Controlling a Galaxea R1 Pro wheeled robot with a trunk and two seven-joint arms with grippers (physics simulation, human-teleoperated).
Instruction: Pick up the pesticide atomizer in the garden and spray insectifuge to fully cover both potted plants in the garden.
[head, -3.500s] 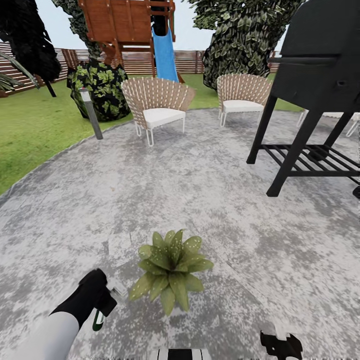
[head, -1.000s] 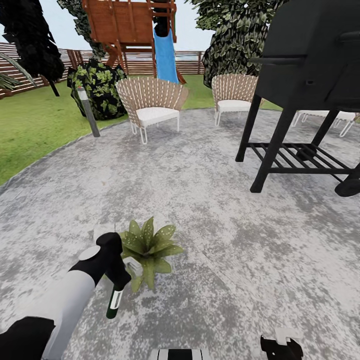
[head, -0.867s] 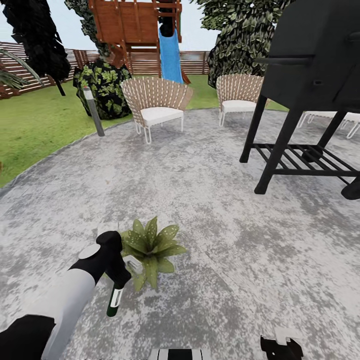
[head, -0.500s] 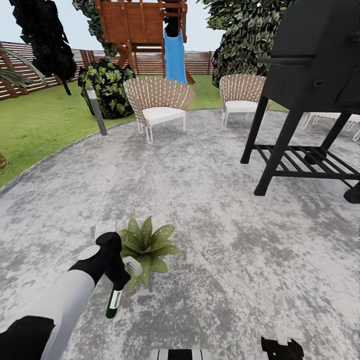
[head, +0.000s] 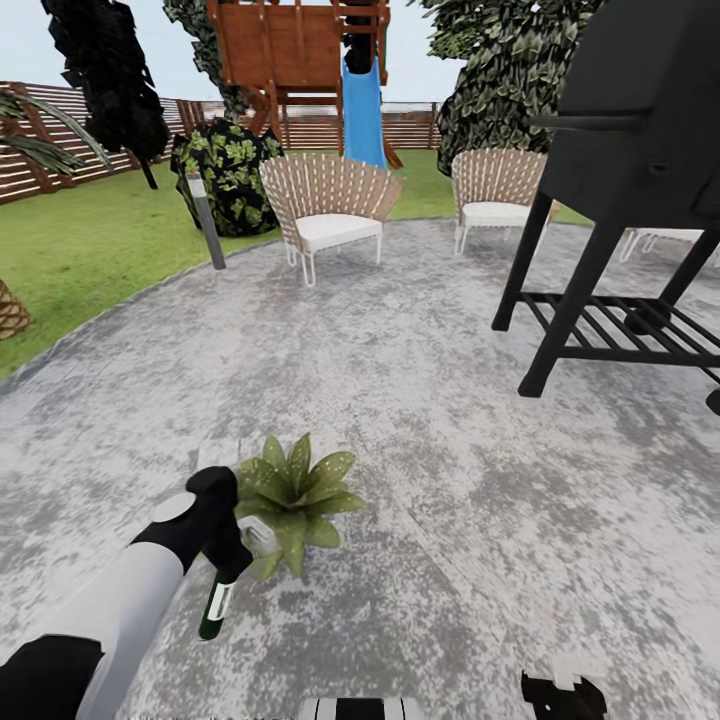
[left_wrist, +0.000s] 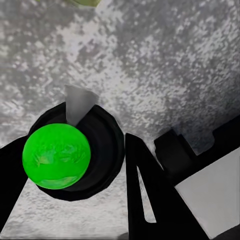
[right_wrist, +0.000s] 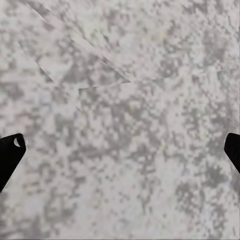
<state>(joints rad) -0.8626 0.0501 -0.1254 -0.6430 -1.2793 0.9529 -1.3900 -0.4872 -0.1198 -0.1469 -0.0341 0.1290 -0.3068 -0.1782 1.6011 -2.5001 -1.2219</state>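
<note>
Left end effector (head: 232, 545) grips the pesticide atomizer (head: 213, 609) just beside a potted plant (head: 292, 498) on the patio (head: 450, 470); right end effector (right_wrist: 120, 150) hangs released.

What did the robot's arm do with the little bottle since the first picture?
The left gripper has swung the pesticide atomizer up beside the potted plant, which now sits nearer it in the head view; the camera shifted too. It still holds the bottle. The right gripper stayed low and open.
</note>
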